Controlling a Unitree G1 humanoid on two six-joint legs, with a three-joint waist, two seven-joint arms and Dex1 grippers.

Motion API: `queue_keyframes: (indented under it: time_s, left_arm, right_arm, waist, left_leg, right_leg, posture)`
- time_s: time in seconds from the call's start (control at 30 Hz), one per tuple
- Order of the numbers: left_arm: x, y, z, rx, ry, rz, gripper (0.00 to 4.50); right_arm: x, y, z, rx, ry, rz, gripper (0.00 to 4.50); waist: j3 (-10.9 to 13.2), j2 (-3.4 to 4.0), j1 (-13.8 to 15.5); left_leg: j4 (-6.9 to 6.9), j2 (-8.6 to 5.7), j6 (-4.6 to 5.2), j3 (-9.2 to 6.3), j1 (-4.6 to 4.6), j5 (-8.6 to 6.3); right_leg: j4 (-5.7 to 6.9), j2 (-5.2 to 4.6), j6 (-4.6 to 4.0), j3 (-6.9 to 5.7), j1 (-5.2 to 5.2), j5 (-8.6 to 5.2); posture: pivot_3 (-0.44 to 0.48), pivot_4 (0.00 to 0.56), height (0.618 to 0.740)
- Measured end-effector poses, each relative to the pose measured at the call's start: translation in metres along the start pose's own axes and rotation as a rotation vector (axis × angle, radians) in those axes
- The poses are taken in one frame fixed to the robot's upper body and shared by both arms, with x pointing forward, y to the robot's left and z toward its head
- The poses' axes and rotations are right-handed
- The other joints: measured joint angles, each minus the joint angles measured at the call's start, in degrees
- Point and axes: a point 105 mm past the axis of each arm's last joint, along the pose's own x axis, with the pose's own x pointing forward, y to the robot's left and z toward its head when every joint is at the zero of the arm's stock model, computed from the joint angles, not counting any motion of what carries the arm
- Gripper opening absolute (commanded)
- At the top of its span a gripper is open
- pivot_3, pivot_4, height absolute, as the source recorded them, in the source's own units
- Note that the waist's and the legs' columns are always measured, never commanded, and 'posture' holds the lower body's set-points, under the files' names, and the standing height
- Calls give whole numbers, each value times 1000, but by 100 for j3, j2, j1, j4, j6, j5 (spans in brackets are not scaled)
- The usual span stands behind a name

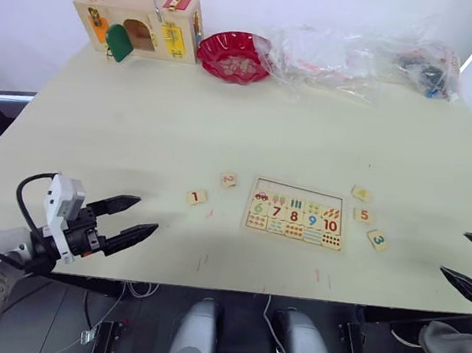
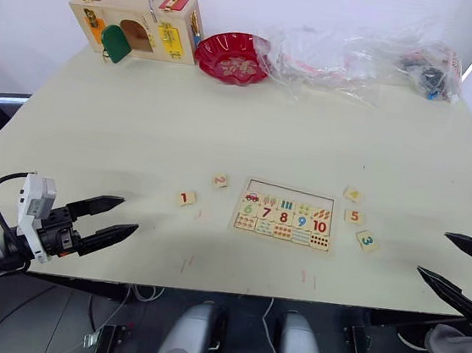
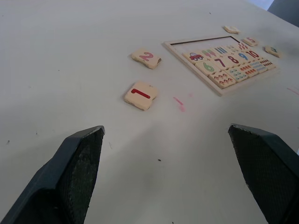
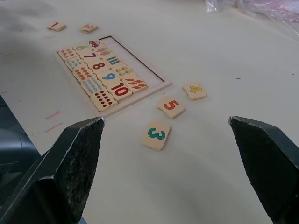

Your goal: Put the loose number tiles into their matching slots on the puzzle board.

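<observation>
Table [image 1: 225,124]: pale, wide surface carrying all items listed.

Puzzle board [image 1: 295,213]: flat pale-wood tray, lying near the middle of the table toward the robot's edge. Tiles 6 to 10 sit in one row, picture tiles above them and dot tiles below. The row of matching slots [image 1: 298,190] along the far edge of the board is bare wood.

Loose number tiles, all flat on the table, off the board:
- Red 1 tile [image 1: 197,197], left of the board, nearest the left gripper.
- Pink 2 tile [image 1: 229,178], just beyond it, closer to the board's far left corner.
- Yellow 4 tile [image 1: 360,193], off the board's far right corner.
- Orange 5 tile [image 1: 364,215], just beside the board's right edge.
- Teal 3 tile [image 1: 376,239], right of the board, nearest the right gripper.

Left gripper [image 1: 136,219]: hovers at the table's near left edge, fingers spread wide, holding nothing, pointing toward the 1 tile.

Right gripper [image 2: 455,262]: at the near right edge, fingers spread wide, empty, the 3 tile ahead of it.

Far edge: wooden latch box [image 1: 138,22], red bowl [image 1: 233,55], clear plastic bags [image 1: 360,59].
</observation>
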Motion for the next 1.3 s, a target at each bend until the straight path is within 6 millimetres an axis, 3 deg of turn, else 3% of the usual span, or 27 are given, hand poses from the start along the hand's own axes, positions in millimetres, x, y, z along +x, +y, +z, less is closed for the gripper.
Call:
queue_keyframes:
  time_s: [0.1, 0.2, 0.4, 0.63, 0.7, 0.77, 0.8, 0.83, 0.9, 1.1, 1.3]
  left_arm:
    - [1, 0, 3, 10, 1, -6, 4482]
    - [4, 5, 22, 124, 5, -25, 4482]
    - [17, 11, 36, 221, 105, -64, 4482]
    - [35, 19, 58, 318, 259, -122, 4482]
    - [36, 20, 57, 322, 265, -124, 4482]
    - [53, 33, 44, 334, 328, -134, 3935]
    - [54, 34, 43, 331, 330, -135, 3935]
    - [59, 36, 37, 329, 349, -150, 3345]
    - [65, 40, 33, 340, 362, -159, 2745]
    - [94, 39, 22, 373, 376, -214, 2745]
    - [109, 37, 21, 412, 392, -250, 2745]
  right_arm:
    - [1, 0, 1, -3, -4, 1, 4500]
    - [13, 2, 16, -40, -62, 46, 4500]
    - [36, 23, 40, -105, -110, 227, 4500]
    - [37, 35, 53, -96, -94, 346, 4500]
    - [36, 35, 53, -94, -93, 346, 4500]
    - [31, 36, 49, -75, -90, 332, 4500]
    - [31, 36, 48, -75, -90, 331, 4500]
    - [28, 36, 46, -72, -86, 317, 4500]
    - [27, 35, 44, -71, -88, 304, 4500]
    - [25, 36, 38, -71, -89, 271, 4500]
    - [25, 35, 35, -74, -86, 253, 4500]
  waist:
    - [0, 0, 3]
    - [1, 0, 2]
    - [6, 1, 4]
    - [11, -3, 57]
    - [11, -3, 59]
    - [15, -6, 96]
    - [15, -6, 96]
    - [15, -7, 97]
    - [14, -7, 119]
    - [15, -8, 133]
    - [15, -8, 119]
  left_leg:
    - [0, 0, 0, -1, 0, 0]
    - [0, 0, 0, -1, 1, 0]
    - [-8, -4, 3, 7, -4, -1]
    - [-7, -5, 3, 13, -2, -1]
    - [-7, -7, 3, 14, -3, -1]
    - [-5, -18, 3, 21, -4, -1]
    - [-5, -18, 3, 21, -4, -1]
    - [-3, -16, 3, 22, -4, -1]
    - [1, -17, 3, 19, -4, -1]
    - [10, -22, 3, 14, -9, -1]
    - [11, -21, 3, 13, -8, -1]
  right_leg:
    - [0, 0, 0, -1, 0, 0]
    - [0, 2, 1, -1, -1, 0]
    - [-9, 3, -10, 0, -2, 6]
    - [-8, 5, -3, -9, 3, 2]
    - [-8, 5, -3, -10, 3, 2]
    - [-8, 16, -5, -11, 5, 3]
    - [-8, 16, -5, -11, 5, 3]
    - [-6, 16, -4, -10, 5, 3]
    - [-5, 19, -2, -12, 7, 2]
    - [-4, 19, -5, -14, 12, 4]
    - [0, 21, -6, -13, 12, 4]
  posture:
    - [0, 150, 740]
    - [0, 150, 740]
    - [0, 150, 740]
    - [0, 150, 740]
    - [0, 150, 740]
    - [0, 150, 740]
    - [0, 150, 740]
    - [0, 150, 740]
    - [0, 150, 740]
    - [0, 150, 740]
    - [0, 150, 740]
